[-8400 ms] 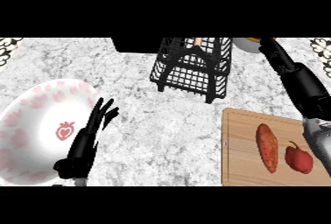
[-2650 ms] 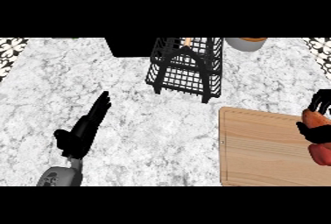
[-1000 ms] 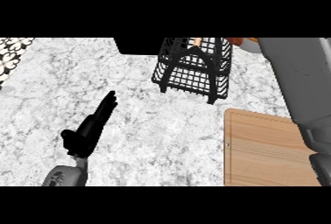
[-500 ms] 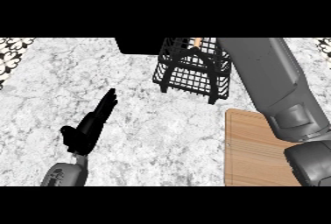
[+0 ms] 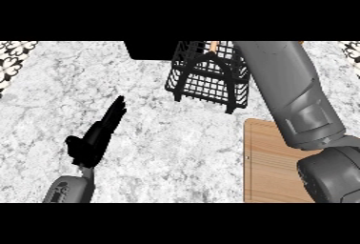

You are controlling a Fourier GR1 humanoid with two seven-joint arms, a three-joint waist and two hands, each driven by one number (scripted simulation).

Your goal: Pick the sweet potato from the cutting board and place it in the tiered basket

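The black wire tiered basket (image 5: 207,78) stands at the back of the marble counter. A small orange piece (image 5: 213,46) shows inside its top; I cannot tell what it is. My right forearm (image 5: 288,90) rises from the lower right, crosses the wooden cutting board (image 5: 267,167) and runs past the basket's right side to the picture's top. Its hand is out of view there. No sweet potato is visible, and the part of the board that shows is bare. My left hand (image 5: 95,136) rests open on the counter at the left, fingers straight and pointing away.
A dark block (image 5: 149,50) sits left of the basket at the back edge. Patterned tiles (image 5: 14,53) show at the far left. Bare marble (image 5: 175,143) lies between my left hand and the board.
My right forearm has swung further in over the board and up beside the basket, filling more of the right side. The left hand has stayed put.
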